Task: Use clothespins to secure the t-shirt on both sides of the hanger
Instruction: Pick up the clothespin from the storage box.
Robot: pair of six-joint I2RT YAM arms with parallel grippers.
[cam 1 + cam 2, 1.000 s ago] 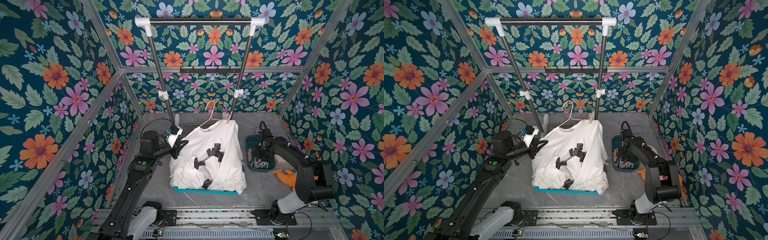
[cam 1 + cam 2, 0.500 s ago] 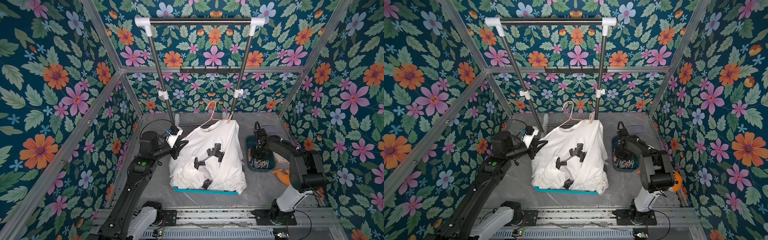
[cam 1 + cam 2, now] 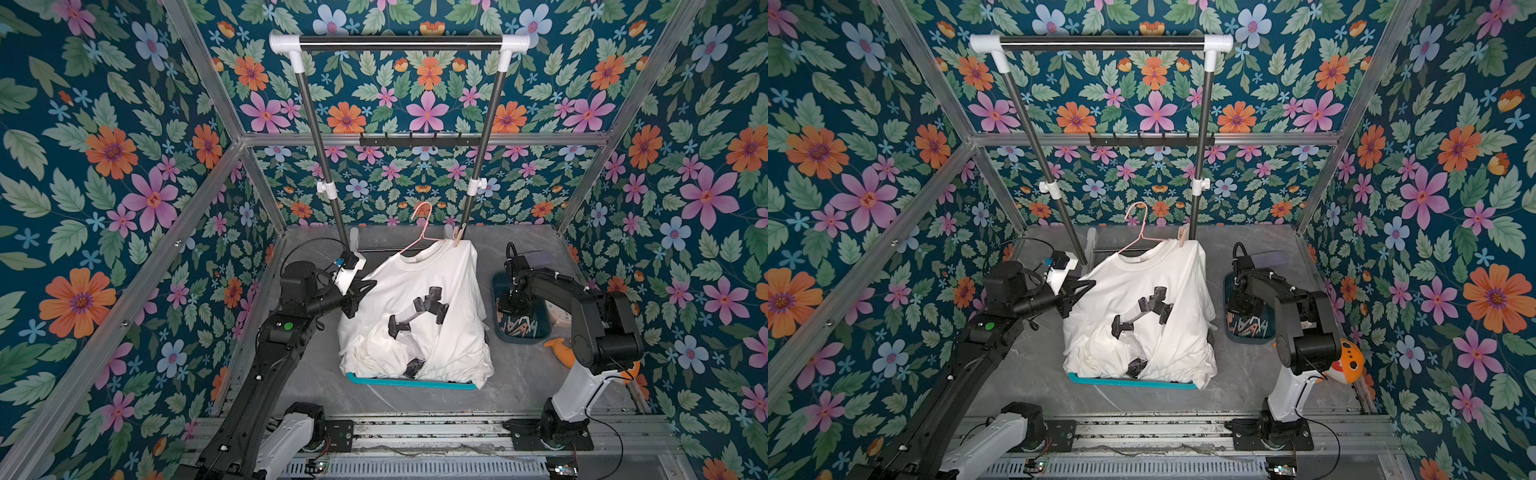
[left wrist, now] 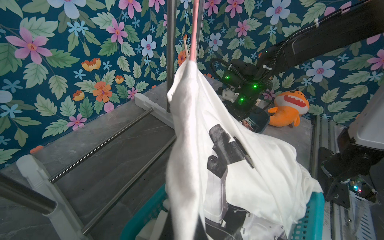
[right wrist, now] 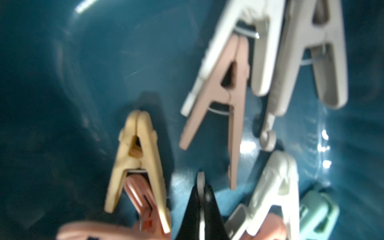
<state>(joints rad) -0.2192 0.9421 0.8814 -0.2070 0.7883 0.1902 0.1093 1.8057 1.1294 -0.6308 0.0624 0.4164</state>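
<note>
Dark teal bin at the worktop right edge holds loose clothespins. Teal basket mid-worktop holds the t-shirt hem. T-shirt is on the pink hanger, with a beige clothespin clipped at its right shoulder. Left gripper is clamped on the t-shirt's left shoulder, unchanged. Right gripper has gone deeper into the bin since a second ago, jaws now closed on a grey clothespin. Only the right wrist view shows that grip, blurred
</note>
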